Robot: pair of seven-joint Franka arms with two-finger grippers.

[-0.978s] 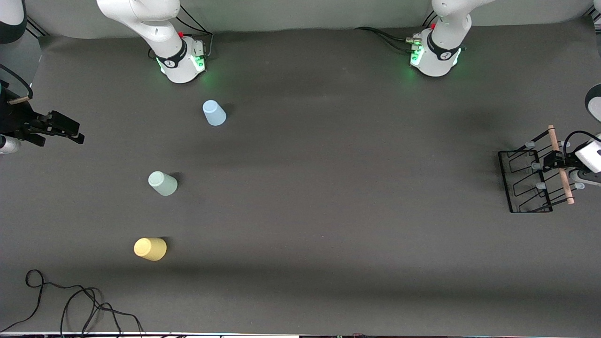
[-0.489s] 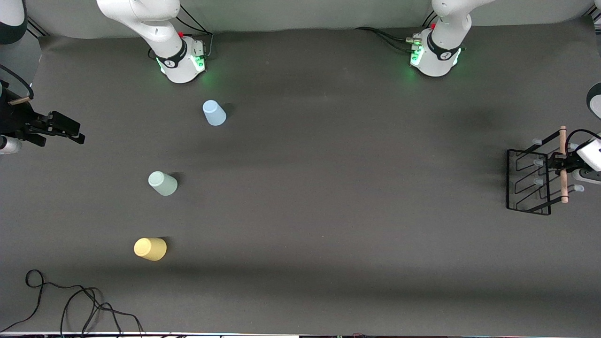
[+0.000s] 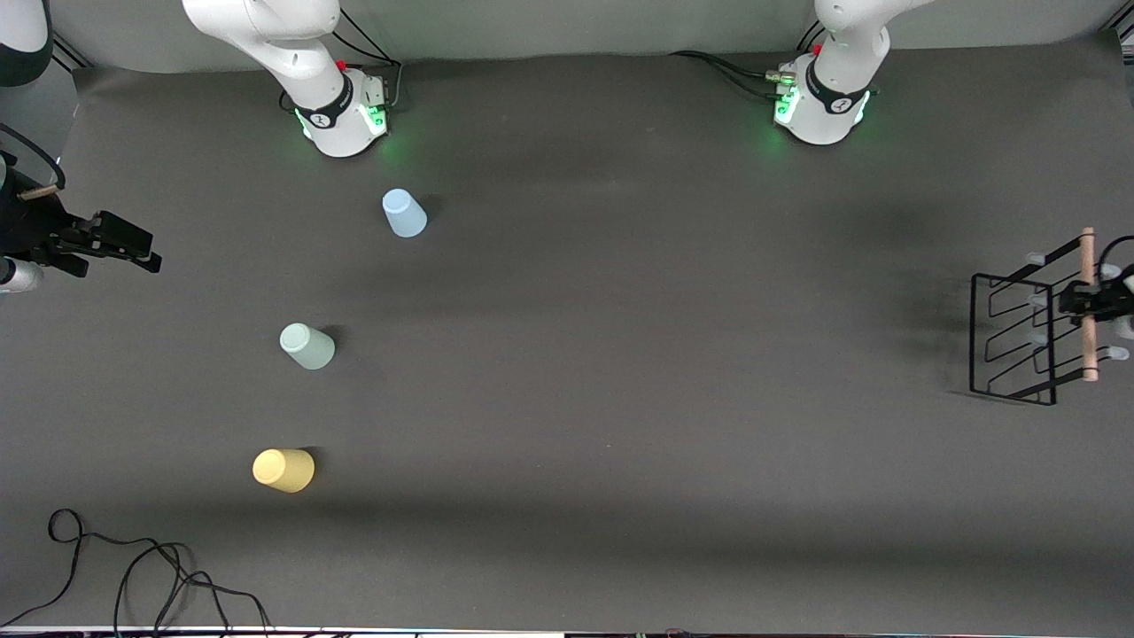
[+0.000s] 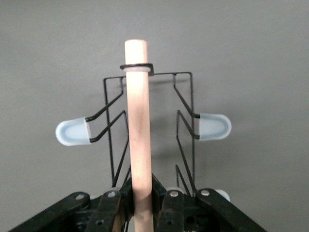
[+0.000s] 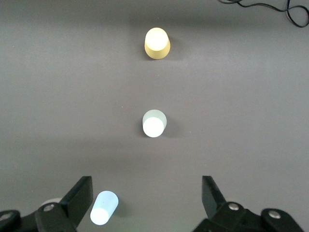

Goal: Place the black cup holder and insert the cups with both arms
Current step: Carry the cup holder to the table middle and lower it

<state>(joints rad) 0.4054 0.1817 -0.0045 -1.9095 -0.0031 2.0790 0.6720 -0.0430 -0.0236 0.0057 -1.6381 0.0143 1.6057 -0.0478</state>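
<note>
Left hand clamped on the wooden rod handle of the black cup holder, at the left arm's end of the desk; cannot tell whether rack rests on desk or hangs just above. Pale-tipped pegs sticking out to both sides of the rod. Right hand waiting with fingers spread wide, up over the right arm's end. Three cups upside down toward that end: light blue cup nearest the bases, pale green cup between, yellow cup nearest the front camera. Loose black cable along the near edge.
</note>
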